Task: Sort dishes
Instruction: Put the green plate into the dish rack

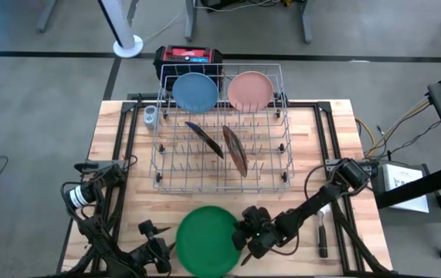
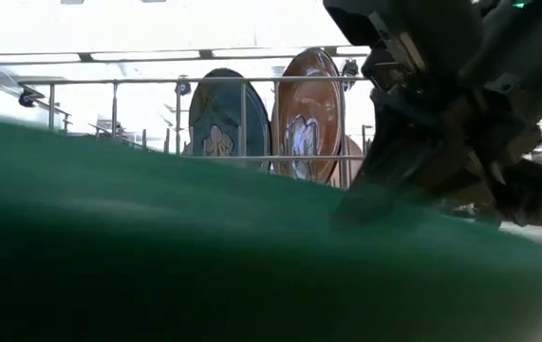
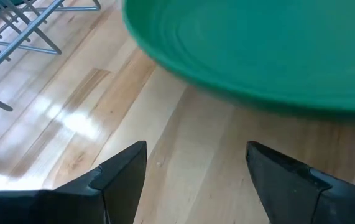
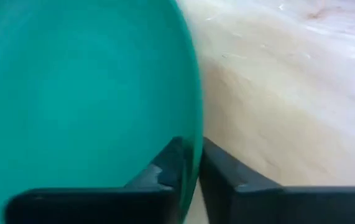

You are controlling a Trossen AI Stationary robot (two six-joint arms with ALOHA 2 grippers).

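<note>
The green plate (image 1: 208,239) is at the table's near edge, in front of the grey wire rack (image 1: 222,131). My right gripper (image 1: 243,235) is shut on its right rim. My left gripper (image 1: 158,249) is open and empty just left of the plate, which fills the upper right of the left wrist view (image 3: 258,50). The light blue plate (image 1: 195,91) and the pale pink plate (image 1: 249,89) stand upright at the rack's far end. A dark blue plate and an orange-brown plate (image 1: 205,139) (image 1: 235,150) lean in the rack's middle slots. My right gripper pinches the green plate's rim (image 4: 193,163) at its right side, one finger (image 4: 165,171) on the plate's inner face and the other (image 4: 227,177) on its outer face. The fingers come from the table's right side. Whether the plate rests on the table, I cannot tell.
A black-handled brush (image 1: 321,232) lies on the table's right side, near my right arm. A small grey object (image 1: 150,116) sits left of the rack's far corner. Bare wood shows on both sides of the rack.
</note>
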